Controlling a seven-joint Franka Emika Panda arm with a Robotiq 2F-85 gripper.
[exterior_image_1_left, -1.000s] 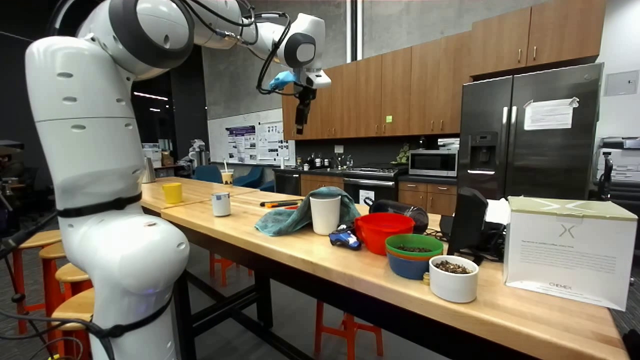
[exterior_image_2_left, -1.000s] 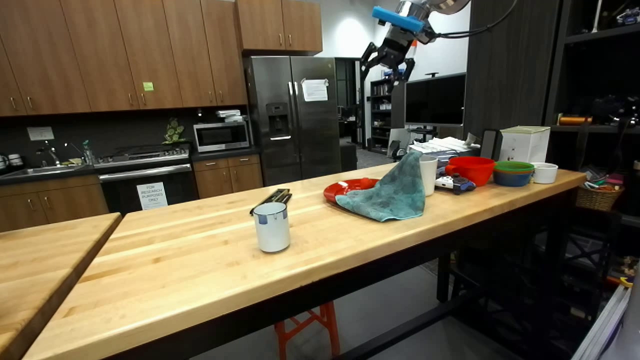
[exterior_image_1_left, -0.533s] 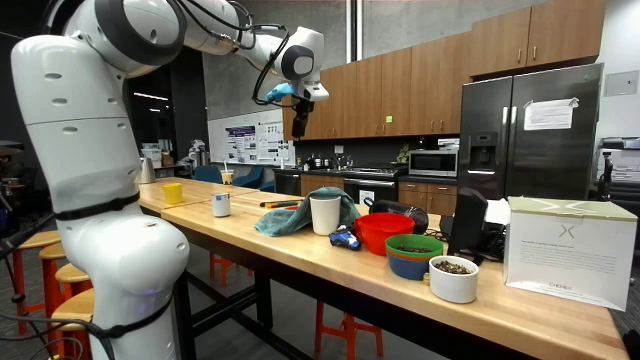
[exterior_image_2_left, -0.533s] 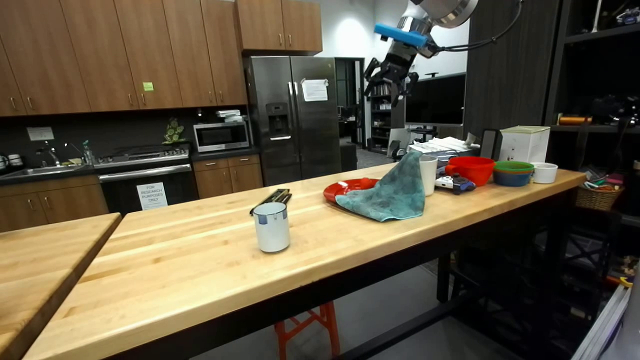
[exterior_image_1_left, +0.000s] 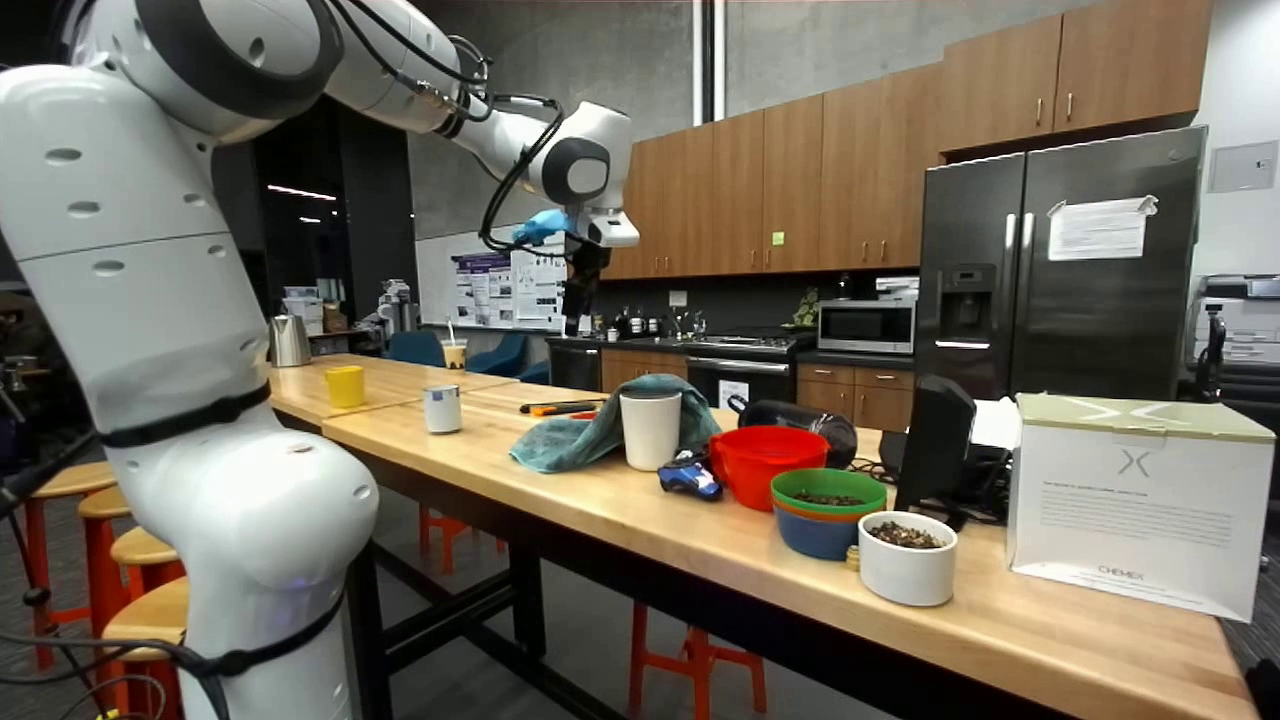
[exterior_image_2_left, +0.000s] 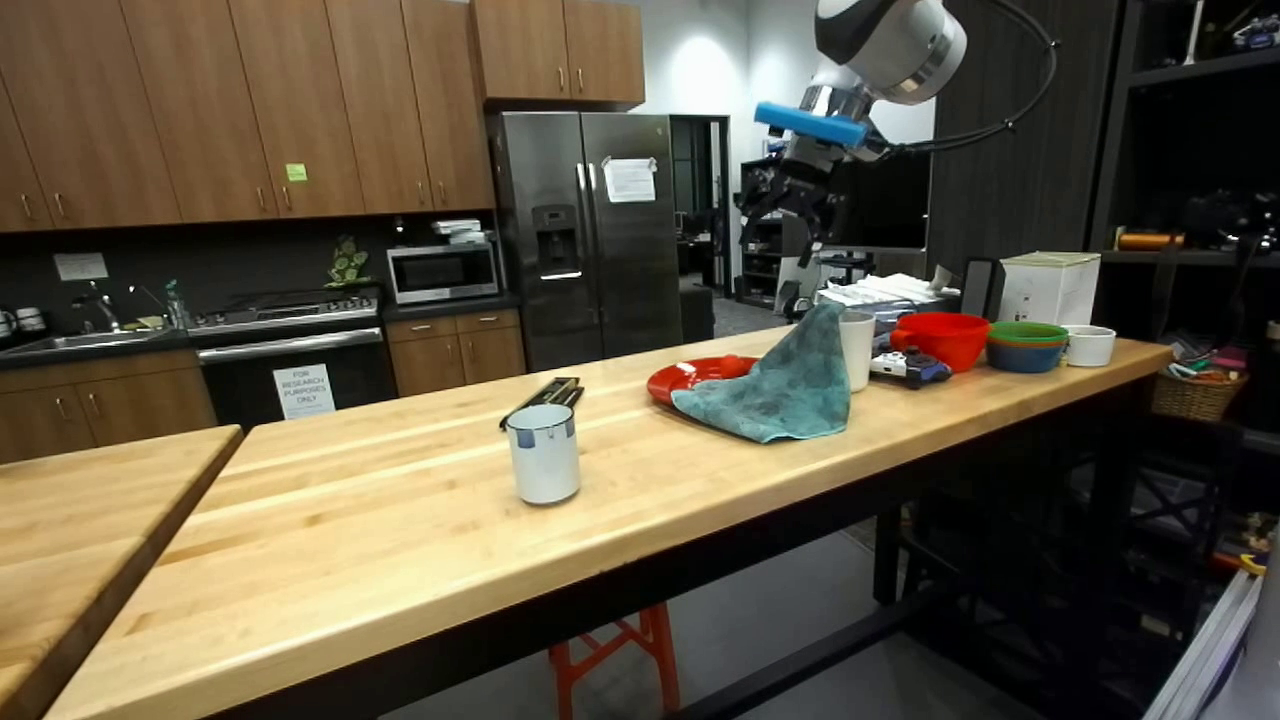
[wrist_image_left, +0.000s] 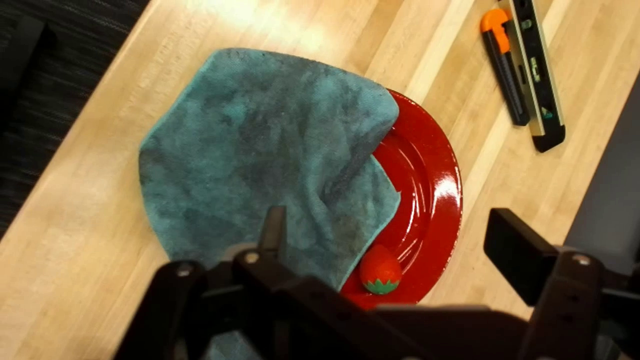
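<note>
My gripper (wrist_image_left: 390, 237) is open and empty, fingers wide apart in the wrist view. It hangs in the air above the wooden table, as both exterior views show (exterior_image_1_left: 575, 320) (exterior_image_2_left: 780, 235). Below it lies a teal cloth (wrist_image_left: 270, 150) draped partly over a red plate (wrist_image_left: 435, 200). A small red strawberry-like thing with a green end (wrist_image_left: 381, 267) rests on the plate beside the cloth's edge; it appears between the fingers but far below. In an exterior view the cloth (exterior_image_1_left: 570, 445) also leans against a white cup (exterior_image_1_left: 650, 430). The plate's part under the cloth is hidden.
An orange-black cutter (wrist_image_left: 504, 65) and a level (wrist_image_left: 537, 75) lie beyond the plate. A white-blue mug (exterior_image_2_left: 545, 465) stands near the front edge. Beside the white cup are a blue controller (exterior_image_1_left: 690, 477), red bowl (exterior_image_1_left: 765, 470), stacked bowls (exterior_image_1_left: 820, 535), white bowl (exterior_image_1_left: 907, 575) and dark jar (exterior_image_1_left: 800, 418).
The arm and gripper have moved down toward the table, and slightly left in an exterior view. The gripper stays open. The things on the table have not moved.
</note>
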